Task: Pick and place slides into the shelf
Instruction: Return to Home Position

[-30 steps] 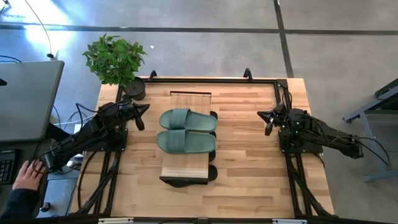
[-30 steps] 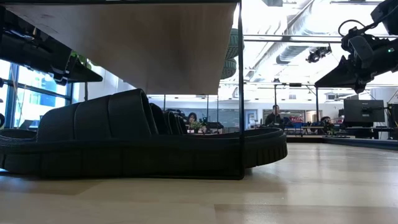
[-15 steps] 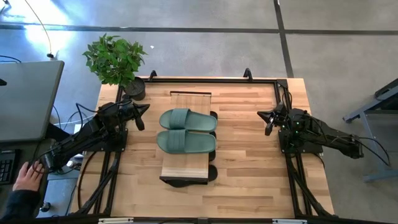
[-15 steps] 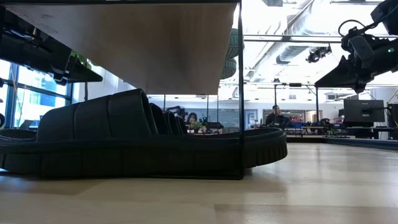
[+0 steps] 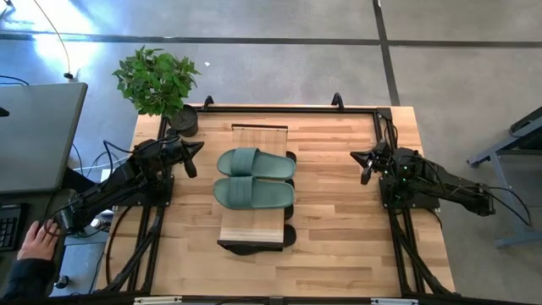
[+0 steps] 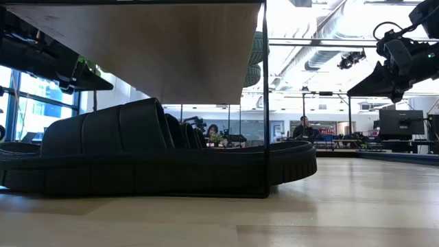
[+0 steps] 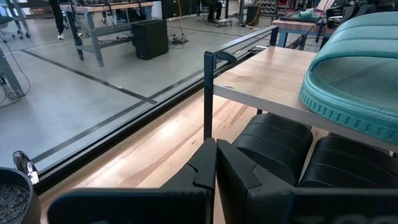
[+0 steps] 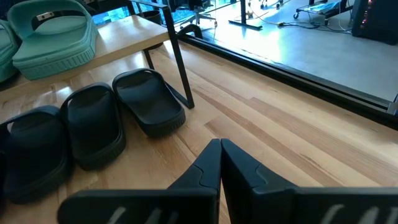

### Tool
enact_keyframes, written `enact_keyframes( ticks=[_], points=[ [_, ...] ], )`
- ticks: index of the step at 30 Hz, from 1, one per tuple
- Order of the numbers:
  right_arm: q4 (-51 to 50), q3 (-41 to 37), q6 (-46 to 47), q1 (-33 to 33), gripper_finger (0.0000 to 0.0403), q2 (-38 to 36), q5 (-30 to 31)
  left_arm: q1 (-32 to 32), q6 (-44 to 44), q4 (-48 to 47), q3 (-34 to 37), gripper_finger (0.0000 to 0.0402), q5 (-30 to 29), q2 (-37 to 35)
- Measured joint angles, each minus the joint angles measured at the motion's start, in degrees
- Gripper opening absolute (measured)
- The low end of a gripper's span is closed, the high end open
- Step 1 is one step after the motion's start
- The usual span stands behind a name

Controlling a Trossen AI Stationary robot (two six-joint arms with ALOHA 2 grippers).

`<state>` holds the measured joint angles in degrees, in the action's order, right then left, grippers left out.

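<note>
On the shelf (image 5: 259,135) at mid-worktop (image 5: 339,212), the sage green slides (image 5: 254,178) lie side by side. Black slides (image 8: 93,124) sit beneath it, seemingly two pairs, though only three show clearly. The left claw (image 5: 195,158) hovers near the shelf's left side and the right claw (image 5: 362,163) well apart on its right, both with fingers pressed together.

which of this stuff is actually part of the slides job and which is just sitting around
Part of the job:
- green slides, on top of the shelf
- black slides, under the shelf
- left tool and right tool, both shut, out at the table's sides

Just lying about:
- potted plant, at a table corner on the left arm's side
- a person's hand, off the table
</note>
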<state>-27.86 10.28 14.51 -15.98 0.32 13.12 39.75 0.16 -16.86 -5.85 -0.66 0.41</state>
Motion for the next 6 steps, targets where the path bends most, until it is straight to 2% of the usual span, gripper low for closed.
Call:
enact_keyframes(
  ticks=[6],
  points=[
    [0.0, 0.0, 0.01, 0.01, 0.0, -0.02, 0.0, 0.0, -0.02, 0.02, 0.0, 0.0001, 0.02, 0.02]
  ],
)
